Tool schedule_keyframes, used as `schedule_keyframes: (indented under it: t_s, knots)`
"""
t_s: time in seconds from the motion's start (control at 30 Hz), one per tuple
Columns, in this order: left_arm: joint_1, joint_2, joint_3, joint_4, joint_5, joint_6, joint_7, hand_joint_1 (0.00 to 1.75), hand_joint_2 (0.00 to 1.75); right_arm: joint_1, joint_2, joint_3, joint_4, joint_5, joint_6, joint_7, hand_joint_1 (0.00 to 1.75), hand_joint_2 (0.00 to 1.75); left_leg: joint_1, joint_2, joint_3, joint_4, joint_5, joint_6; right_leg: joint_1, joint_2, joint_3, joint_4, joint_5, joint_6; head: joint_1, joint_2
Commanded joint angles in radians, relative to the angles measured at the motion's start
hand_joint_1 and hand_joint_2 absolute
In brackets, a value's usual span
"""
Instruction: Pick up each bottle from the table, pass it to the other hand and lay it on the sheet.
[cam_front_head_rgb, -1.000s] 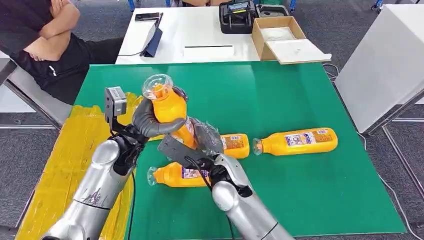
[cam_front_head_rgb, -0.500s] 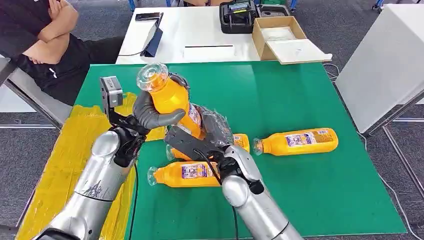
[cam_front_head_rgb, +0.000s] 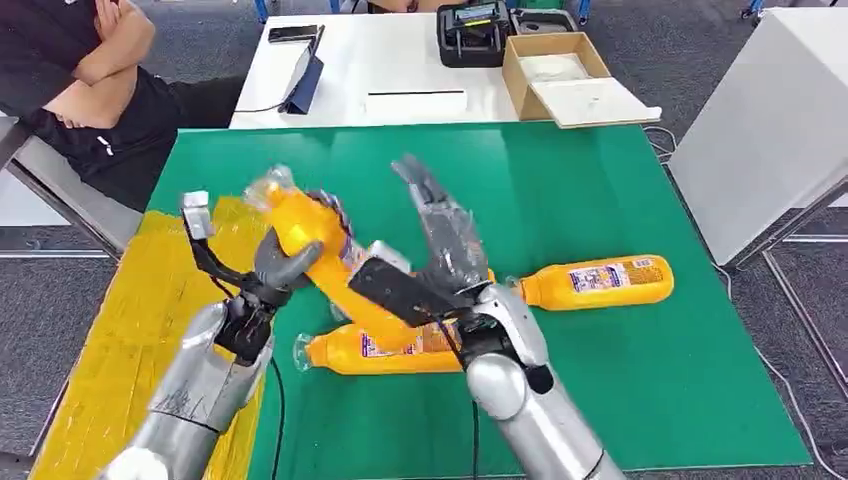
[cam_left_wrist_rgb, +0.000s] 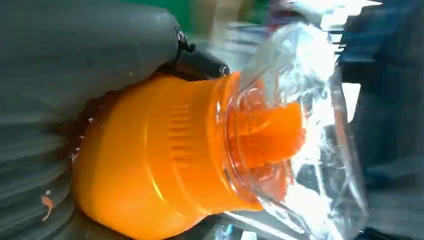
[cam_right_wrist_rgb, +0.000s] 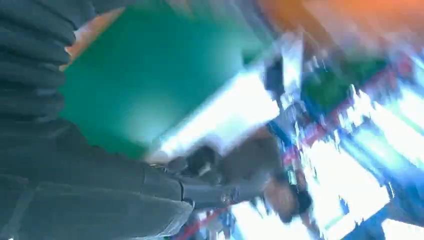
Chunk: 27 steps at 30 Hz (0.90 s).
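The green table (cam_front_head_rgb: 600, 380) carries the work, with the yellow sheet (cam_front_head_rgb: 120, 330) lying along its 9 o'clock edge, partly draped off the side. Two bottles lie flat on the green: one (cam_front_head_rgb: 600, 282) at about 3 o'clock from the hands, another (cam_front_head_rgb: 390, 352) just below them at 6 o'clock, and a third seems to sit behind the right hand, mostly hidden. The held bottle (cam_front_head_rgb: 320, 262) has changed most: a second ago it stood nearly upright between both hands, and now it tips hard over, its clear cap end swung toward 10 o'clock, toward the sheet. The left hand (cam_front_head_rgb: 285, 262) wraps its thumb and fingers around the orange body; the left wrist view shows that grip close behind the shoulder of the bottle (cam_left_wrist_rgb: 165, 155). The right hand (cam_front_head_rgb: 440, 245) has let go and lifted away, its fingers spread and pointing toward 12 o'clock, holding nothing; the right wrist view is too blurred to add to that. By my reading the pass is finished and the bottle now rides on the left hand alone, so what remains for this one is carrying it over to 9 o'clock and laying it down on the sheet.
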Motion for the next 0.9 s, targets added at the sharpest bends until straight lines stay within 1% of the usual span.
schedule_keyframes:
  t_s: [0.03, 0.07, 0.13, 0.17, 0.2, 0.23, 0.27, 0.3, 0.4, 0.43, 0.53, 0.57, 0.6, 0.63, 0.67, 0.7, 0.73, 0.77, 0.8, 0.83, 0.9]
  knots:
    - [-0.013, 0.012, 0.084, 0.199, 0.240, -0.047, 0.067, 1.75, 1.75, -0.097, -0.084, 0.006, -0.018, -0.041, 0.008, -0.006, 0.00, 0.00, 0.000, -0.002, 0.005, 0.001, -0.002, -0.003, 0.001, -0.006, 0.007, 0.000, -0.003, 0.000, 0.001, 0.000]
    - [-0.022, 0.013, 0.088, 0.213, 0.246, -0.041, 0.063, 1.75, 1.75, -0.095, -0.086, 0.004, -0.018, -0.042, 0.007, -0.007, 0.00, 0.00, 0.000, -0.002, 0.004, 0.000, -0.001, -0.002, 0.000, -0.005, 0.005, 0.000, -0.002, 0.000, -0.001, 0.000]
    - [-0.052, 0.015, 0.099, 0.268, 0.273, -0.051, 0.057, 1.75, 1.75, -0.077, -0.107, -0.004, -0.048, -0.057, 0.000, -0.031, 0.00, 0.00, 0.000, -0.004, 0.006, 0.001, -0.002, -0.002, 0.000, -0.007, 0.007, 0.000, -0.003, 0.000, 0.000, 0.000]
    - [-0.058, 0.016, 0.103, 0.282, 0.279, -0.059, 0.055, 1.75, 1.75, -0.068, -0.123, -0.006, -0.069, -0.062, -0.005, -0.041, 0.00, 0.00, 0.000, -0.003, 0.003, 0.000, -0.001, -0.002, 0.000, -0.006, 0.005, 0.000, -0.001, 0.000, 0.000, 0.000]
    - [-0.064, 0.022, 0.100, 0.293, 0.273, -0.062, 0.044, 1.75, 1.75, -0.057, -0.144, -0.012, -0.099, -0.074, -0.009, -0.051, 0.00, 0.00, 0.000, -0.004, 0.005, 0.001, -0.001, -0.002, 0.000, -0.007, 0.006, 0.000, -0.002, 0.000, 0.000, 0.000]
    - [-0.071, 0.027, 0.097, 0.300, 0.265, -0.062, 0.035, 1.75, 1.75, -0.042, -0.167, -0.024, -0.132, -0.095, -0.006, -0.062, 0.00, 0.00, 0.000, -0.004, 0.002, 0.000, 0.000, -0.001, 0.000, -0.006, 0.003, -0.001, -0.001, 0.000, 0.000, 0.000]
    - [-0.076, 0.030, 0.099, 0.304, 0.264, -0.062, 0.034, 1.75, 1.75, -0.029, -0.186, -0.035, -0.160, -0.109, 0.004, -0.066, 0.00, 0.00, 0.000, -0.006, 0.004, 0.000, -0.001, -0.002, 0.000, -0.009, 0.006, 0.000, -0.002, 0.000, 0.000, 0.000]
    - [-0.078, 0.032, 0.100, 0.302, 0.263, -0.061, 0.032, 1.75, 1.75, -0.019, -0.196, -0.046, -0.179, -0.113, 0.007, -0.067, 0.00, 0.00, 0.000, -0.006, 0.003, 0.000, 0.000, -0.002, 0.001, -0.009, 0.005, -0.001, -0.002, 0.000, 0.000, 0.000]
    - [-0.097, 0.044, 0.109, 0.248, 0.223, -0.033, 0.015, 1.75, 1.75, 0.050, -0.235, -0.132, -0.276, -0.113, 0.007, -0.068, 0.00, 0.00, 0.000, -0.007, 0.007, 0.002, -0.003, -0.003, 0.000, -0.012, 0.009, 0.001, -0.005, 0.001, 0.000, 0.000]
    - [-0.117, 0.045, 0.108, 0.235, 0.218, -0.024, 0.022, 1.75, 1.75, 0.059, -0.243, -0.160, -0.292, -0.109, 0.008, -0.064, 0.00, 0.00, 0.001, -0.006, 0.000, 0.001, 0.000, -0.001, 0.001, -0.008, 0.003, -0.001, -0.002, 0.000, 0.000, 0.000]
    - [-0.200, 0.046, 0.092, 0.191, 0.117, 0.063, 0.009, 1.75, 1.75, 0.113, -0.243, -0.273, -0.331, -0.079, 0.045, -0.045, 0.00, 0.00, 0.001, -0.012, 0.002, 0.005, -0.002, -0.003, 0.001, -0.016, 0.007, 0.003, -0.006, 0.001, 0.000, 0.000]
    - [-0.243, 0.060, 0.060, 0.146, -0.066, 0.182, -0.068, 1.75, 1.75, 0.149, -0.236, -0.323, -0.348, -0.046, 0.051, -0.030, 0.00, 0.00, 0.001, -0.013, 0.002, 0.006, -0.003, -0.003, 0.001, -0.017, 0.007, 0.004, -0.006, 0.001, 0.000, 0.000]
    - [-0.268, 0.051, 0.072, 0.126, -0.071, 0.206, -0.038, 1.75, 1.75, 0.169, -0.235, -0.348, -0.359, -0.039, 0.062, -0.044, 0.00, 0.00, 0.001, -0.009, -0.003, 0.003, 0.000, -0.001, 0.001, -0.011, 0.001, 0.001, -0.002, 0.000, 0.000, 0.000]
    - [-0.280, 0.062, 0.063, 0.081, -0.134, 0.249, -0.056, 1.75, 1.75, 0.196, -0.232, -0.372, -0.368, -0.030, 0.065, -0.046, 0.00, 0.00, 0.002, -0.013, -0.003, 0.005, 0.000, -0.002, 0.002, -0.016, 0.002, 0.002, -0.003, 0.000, 0.000, 0.000]
    - [-0.310, 0.091, 0.034, 0.003, -0.314, 0.378, -0.091, 1.75, 1.75, 0.232, -0.235, -0.407, -0.378, -0.012, 0.063, -0.050, 0.00, 0.00, 0.002, -0.012, -0.004, 0.004, 0.000, -0.002, 0.002, -0.014, 0.001, 0.002, -0.003, 0.000, 0.000, 0.000]
    - [-0.321, 0.088, 0.047, -0.038, -0.316, 0.387, -0.049, 1.75, 1.75, 0.251, -0.235, -0.427, -0.381, -0.006, 0.065, -0.067, 0.00, 0.00, 0.002, -0.015, -0.003, 0.006, -0.001, -0.003, 0.002, -0.018, 0.003, 0.004, -0.005, 0.000, 0.000, 0.000]
    - [-0.329, 0.094, 0.050, -0.083, -0.374, 0.421, -0.033, 1.75, 1.75, 0.269, -0.243, -0.444, -0.381, -0.005, 0.063, -0.083, 0.00, 0.00, 0.002, -0.014, -0.002, 0.007, -0.002, -0.003, 0.002, -0.017, 0.004, 0.004, -0.005, 0.000, 0.000, 0.000]
    - [-0.340, 0.115, 0.032, -0.116, -0.459, 0.460, -0.038, 1.75, 1.75, 0.281, -0.258, -0.453, -0.372, -0.009, 0.062, -0.092, 0.00, 0.00, 0.003, -0.015, -0.003, 0.007, -0.001, -0.003, 0.003, -0.018, 0.002, 0.004, -0.005, 0.000, 0.000, 0.000]
    - [-0.356, 0.130, 0.023, -0.140, -0.514, 0.492, -0.036, 1.75, 1.75, 0.288, -0.277, -0.462, -0.353, -0.026, 0.057, -0.108, 0.00, 0.00, 0.003, -0.013, -0.004, 0.006, -0.001, -0.002, 0.003, -0.016, 0.002, 0.004, -0.004, 0.000, 0.000, 0.000]
    - [-0.362, 0.133, 0.029, -0.156, -0.512, 0.488, -0.014, 1.75, 1.75, 0.290, -0.283, -0.470, -0.339, -0.033, 0.049, -0.124, 0.00, 0.00, 0.002, -0.008, -0.004, 0.004, 0.000, -0.002, 0.002, -0.010, 0.000, 0.001, -0.001, 0.000, 0.000, 0.000]
    - [-0.359, 0.135, 0.031, -0.156, -0.512, 0.488, -0.015, 1.75, 1.75, 0.289, -0.283, -0.471, -0.338, -0.033, 0.049, -0.124, 0.00, 0.00, 0.001, -0.007, 0.001, 0.005, -0.003, -0.003, 0.002, -0.010, 0.004, 0.003, -0.004, 0.000, -0.001, 0.000]
